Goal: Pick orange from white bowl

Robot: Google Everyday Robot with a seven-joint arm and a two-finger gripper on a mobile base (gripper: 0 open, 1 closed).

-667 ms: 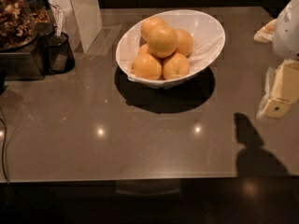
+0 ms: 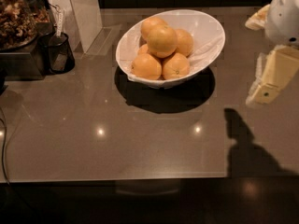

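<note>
The orange (image 2: 162, 41) tops the pile in the white bowl (image 2: 208, 31)
Camera view: the gripper (image 2: 251, 62) hangs well to the right of the white bowl, jaws apart and empty. It is best to come over the bowl and descend from above, straddling only the orange.

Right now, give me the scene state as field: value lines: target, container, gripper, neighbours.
target: orange, the largest fruit, on top of the pile
container: white bowl, slanted rim, on the grey countertop
other contents: smaller deeper-orange fruits beside and under the target
gripper: gripper at the right edge, right of the bowl, touching neither bowl nor fruit
nearby: dark cup left of the bowl, apart from it
</note>
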